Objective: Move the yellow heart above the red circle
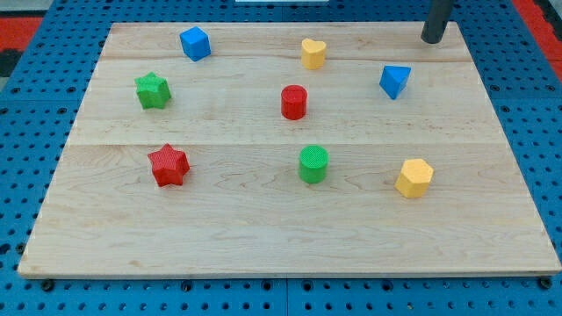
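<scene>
Camera view: yellow heart [313, 53] sits far, just right of the red circle [294, 102]. My fingerless tip [432, 40] waits far right; nudge heart left.

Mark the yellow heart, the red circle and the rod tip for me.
yellow heart [313, 53], camera view, middle of its top face.
red circle [294, 101], camera view, middle of the block.
my tip [432, 39], camera view, the rod's very end, to the heart's right.
</scene>
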